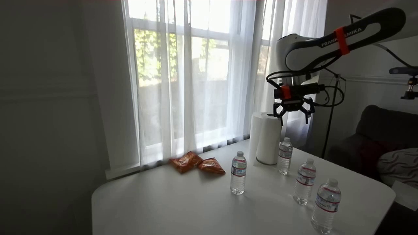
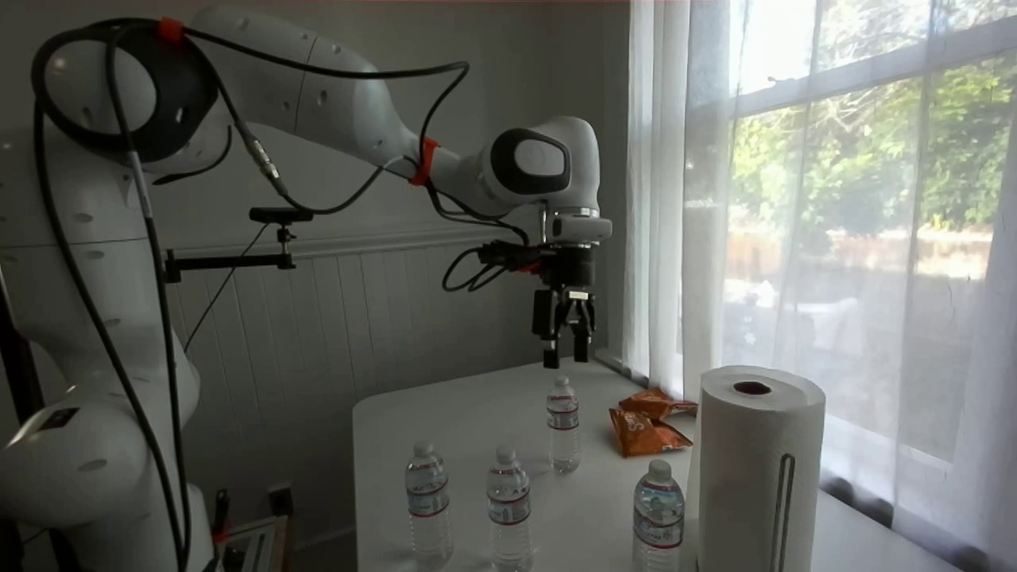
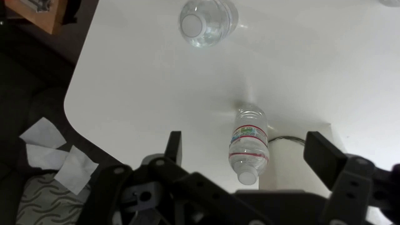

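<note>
My gripper [image 1: 294, 121] is open and empty, pointing down in the air above the table. It also shows in an exterior view [image 2: 566, 356] and in the wrist view [image 3: 249, 148], fingers wide apart. A clear water bottle [image 3: 249, 137] with a white cap stands upright below, seen between the fingers but touched by neither. This bottle [image 1: 285, 156] stands close beside the white paper towel roll [image 1: 268, 140]. The roll [image 3: 289, 168] is partly hidden by the right finger in the wrist view. More upright bottles stand apart on the table: a bottle [image 1: 238, 173], a bottle [image 1: 305, 181] and a bottle [image 1: 326, 205].
The white table [image 1: 156, 202] has rounded corners and stands against a curtained window [image 1: 183, 81]. Two orange snack bags, a bag [image 1: 186, 162] and a bag [image 1: 211, 165], lie by the window. A dark couch [image 1: 388, 130] is beyond the table's edge.
</note>
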`<state>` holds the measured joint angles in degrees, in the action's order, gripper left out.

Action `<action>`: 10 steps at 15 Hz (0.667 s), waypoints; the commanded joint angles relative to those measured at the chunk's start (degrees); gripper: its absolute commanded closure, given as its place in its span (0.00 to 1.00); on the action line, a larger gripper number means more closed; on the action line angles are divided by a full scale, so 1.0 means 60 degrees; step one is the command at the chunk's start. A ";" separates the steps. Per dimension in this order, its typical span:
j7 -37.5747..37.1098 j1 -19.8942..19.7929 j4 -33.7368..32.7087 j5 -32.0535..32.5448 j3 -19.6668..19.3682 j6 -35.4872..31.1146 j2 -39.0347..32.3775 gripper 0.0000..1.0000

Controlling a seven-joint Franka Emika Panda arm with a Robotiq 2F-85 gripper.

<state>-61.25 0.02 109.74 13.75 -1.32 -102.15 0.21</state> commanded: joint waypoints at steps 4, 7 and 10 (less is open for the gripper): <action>0.1557 0.0105 0.0737 0.0102 0.0277 -0.0695 0.0460 0.00; 0.1311 0.0092 0.0303 0.0164 0.0296 -0.0470 0.0027 0.00; 0.1309 0.0089 0.0303 0.0167 0.0284 -0.0470 -0.0014 0.00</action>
<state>-53.43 0.62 111.67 14.77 0.31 -105.10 0.14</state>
